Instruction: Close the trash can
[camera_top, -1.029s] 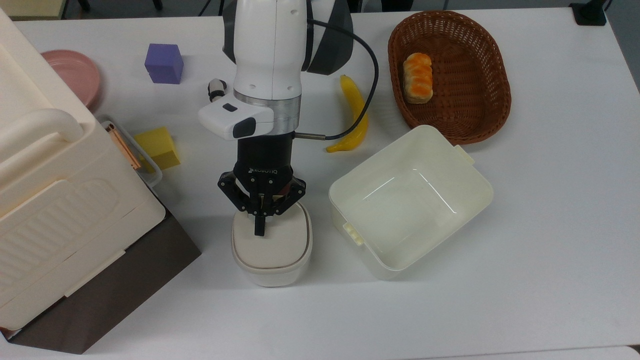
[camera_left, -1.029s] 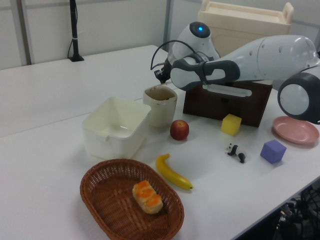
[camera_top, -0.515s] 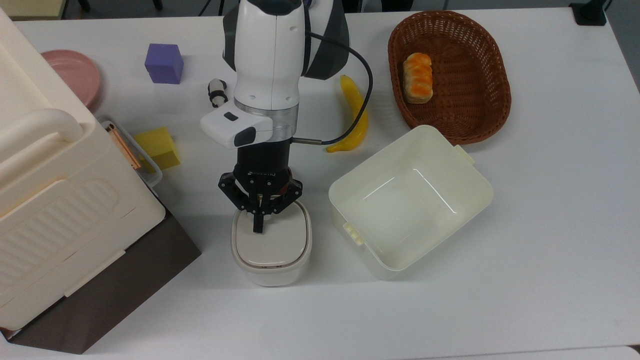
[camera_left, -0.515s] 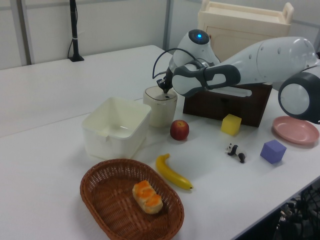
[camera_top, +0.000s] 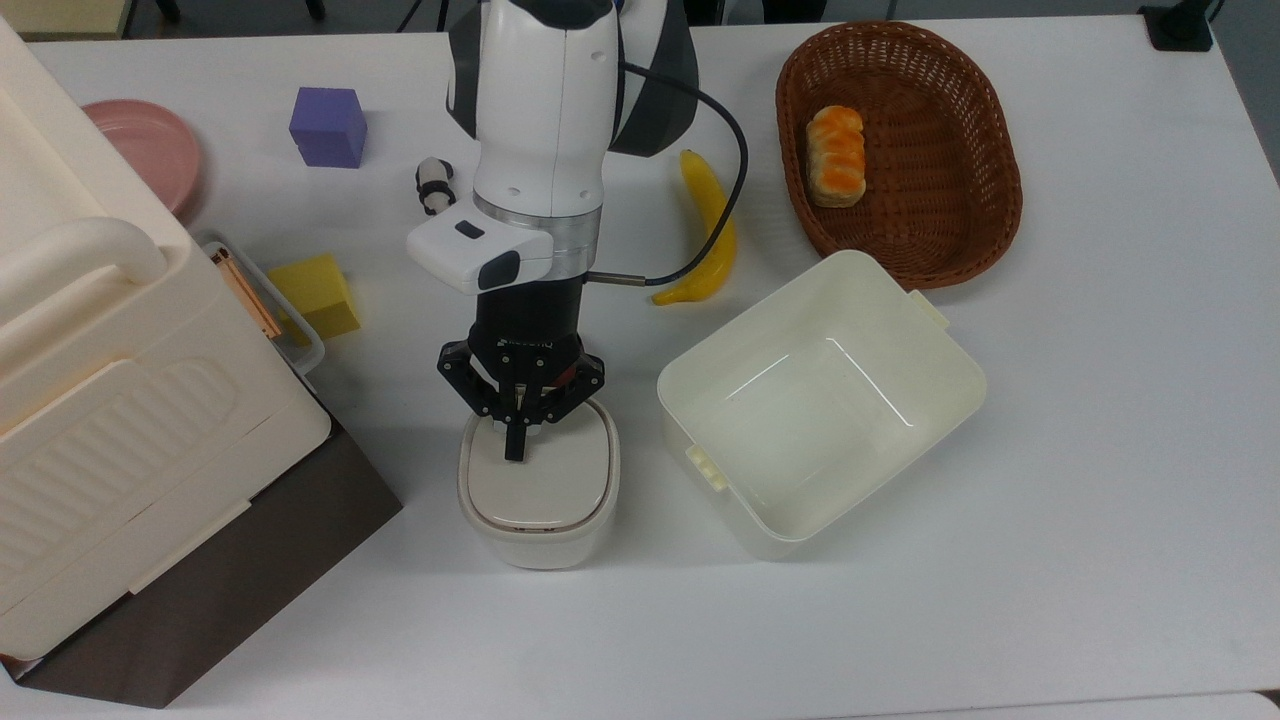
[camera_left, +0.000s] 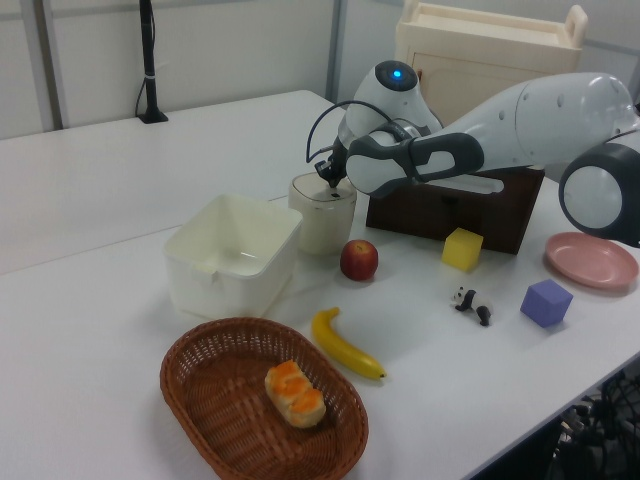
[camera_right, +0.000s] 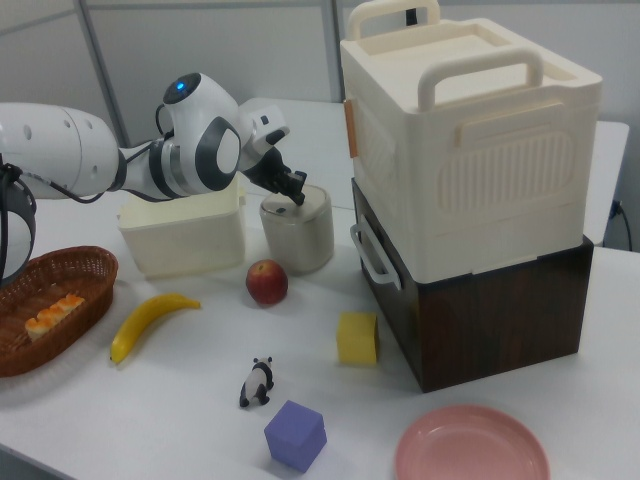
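Observation:
The trash can (camera_top: 540, 495) is a small cream bin with a beige lid, standing in the middle of the table. Its lid lies flat on the rim. My gripper (camera_top: 516, 450) points down with its fingers shut together, the tips touching the lid's rear part and holding nothing. In the left view the gripper (camera_left: 328, 183) rests on top of the trash can (camera_left: 322, 218). The right view shows the gripper (camera_right: 296, 198) on the trash can (camera_right: 298, 238) the same way, and a red apple (camera_right: 267, 282) sits just in front of it.
A lidless cream tub (camera_top: 962, 362) stands close on the top view's right of the can. A big cream box with handles (camera_top: 100, 400) on a dark base is on the left. Behind lie a banana (camera_top: 710, 215), a wicker basket (camera_top: 1003, 200) with bread, yellow cube (camera_top: 315, 295), purple cube (camera_top: 327, 126), pink plate (camera_top: 150, 150).
The lid went from open to flat on the can as my gripper came down onto it. The can shifted slightly toward the top view's left.

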